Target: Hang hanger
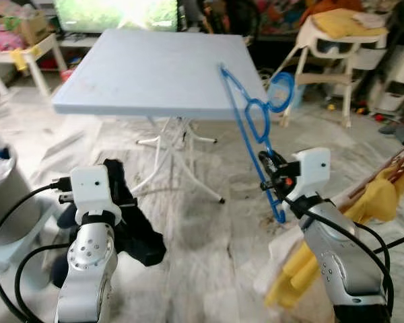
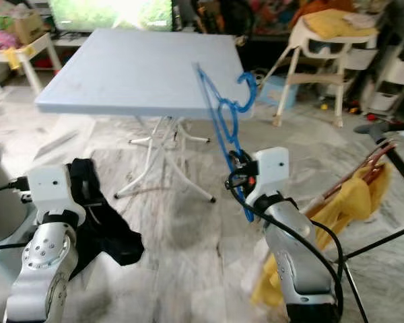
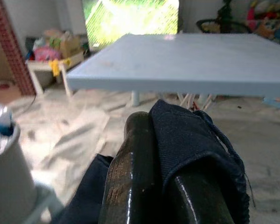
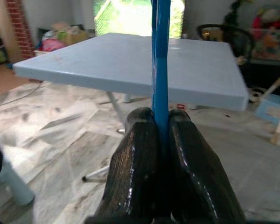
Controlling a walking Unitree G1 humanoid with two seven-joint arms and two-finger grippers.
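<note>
A blue plastic hanger [image 1: 250, 128] stands tilted in the air in front of the table's near right corner, its hook [image 1: 281, 91] up and to the right. My right gripper [image 1: 269, 163] is shut on one of its shoulders; in the right wrist view both fingers [image 4: 135, 172] squeeze the blue hanger [image 4: 160, 70]. My left gripper [image 1: 114, 175] is shut on a dark navy garment [image 1: 136, 232] that droops from it toward the floor. In the left wrist view the navy garment [image 3: 191, 140] lies draped over the fingers [image 3: 130, 177].
A pale blue folding table [image 1: 155, 67] stands straight ahead on a marble floor. A drying rack with a yellow cloth [image 1: 384, 192] is at my right, a grey bin [image 1: 7, 195] at my left. A white high chair [image 1: 337, 40] stands at the back right.
</note>
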